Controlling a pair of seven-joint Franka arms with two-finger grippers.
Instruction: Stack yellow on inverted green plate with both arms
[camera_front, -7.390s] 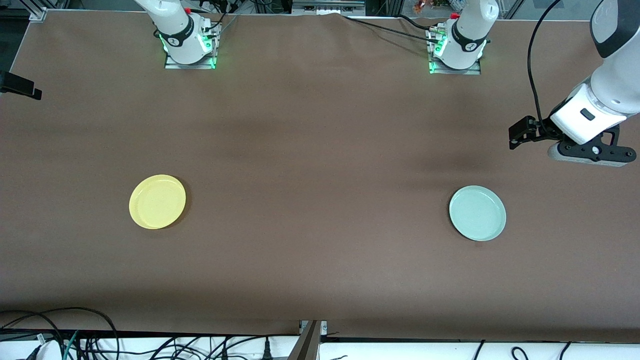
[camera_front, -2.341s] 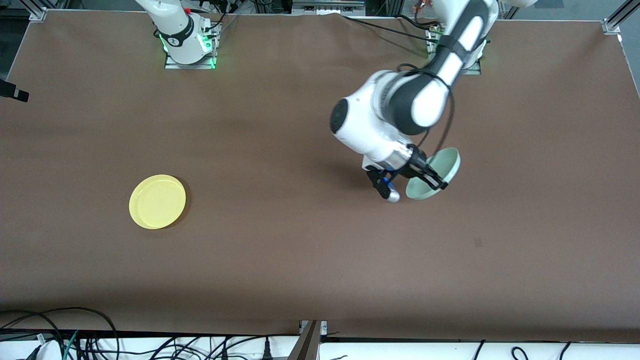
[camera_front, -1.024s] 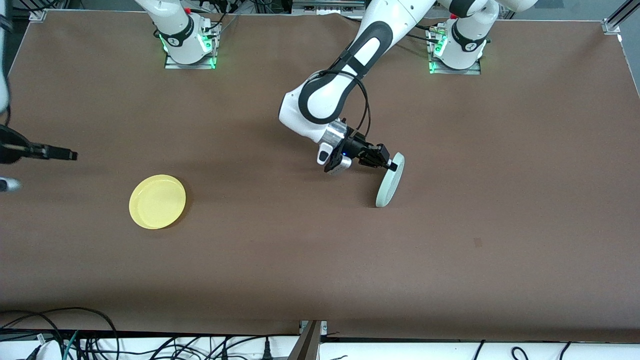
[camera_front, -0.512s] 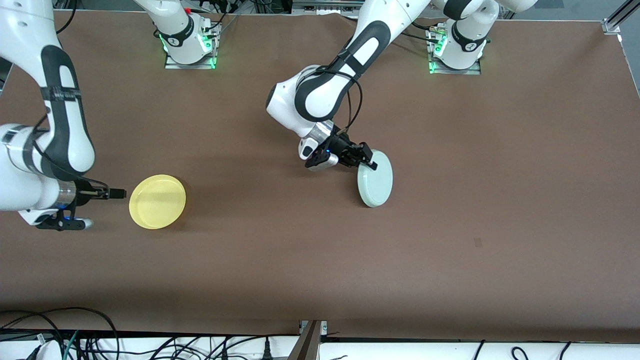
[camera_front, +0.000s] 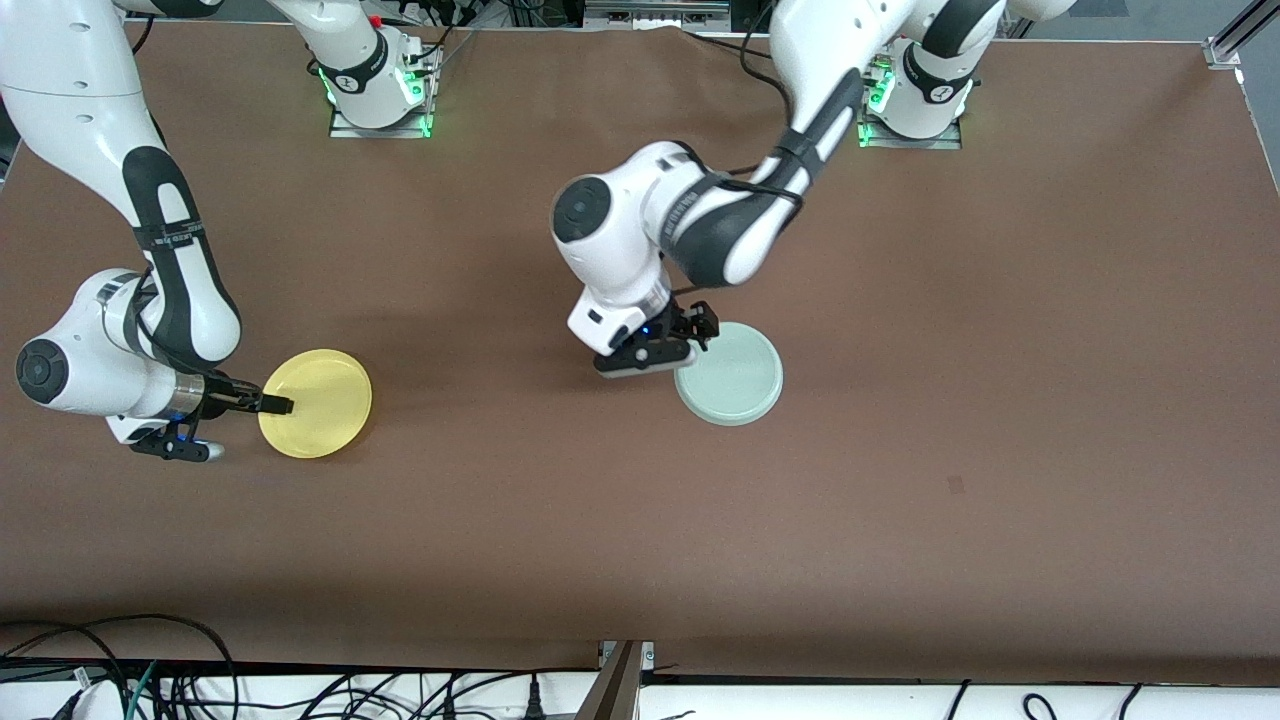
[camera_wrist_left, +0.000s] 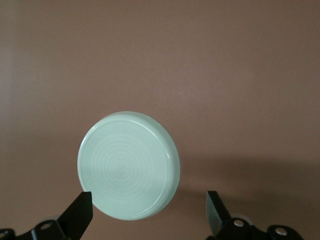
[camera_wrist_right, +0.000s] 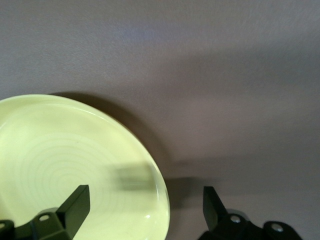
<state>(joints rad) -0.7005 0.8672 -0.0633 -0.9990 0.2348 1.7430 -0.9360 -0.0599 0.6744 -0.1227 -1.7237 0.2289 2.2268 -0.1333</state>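
Observation:
The green plate (camera_front: 731, 375) lies bottom-up and flat on the brown table near its middle. It also shows in the left wrist view (camera_wrist_left: 125, 165). My left gripper (camera_front: 697, 335) is open at its rim toward the right arm's end, fingers wide apart and free of it (camera_wrist_left: 148, 196). The yellow plate (camera_front: 318, 402) lies rim-up toward the right arm's end of the table. My right gripper (camera_front: 280, 404) is open and low at the yellow plate's edge. In the right wrist view (camera_wrist_right: 145, 190) one finger is over the yellow plate (camera_wrist_right: 65, 165) and the other outside its rim.
The brown table cloth (camera_front: 950, 300) carries nothing else near the plates. Both arm bases (camera_front: 378, 85) stand along the edge farthest from the front camera. Cables (camera_front: 150, 680) lie past the nearest edge.
The green plate, held tilted by my left gripper half a second ago, now lies flat bottom-up and the gripper has let go. My right gripper has moved in to the yellow plate's edge.

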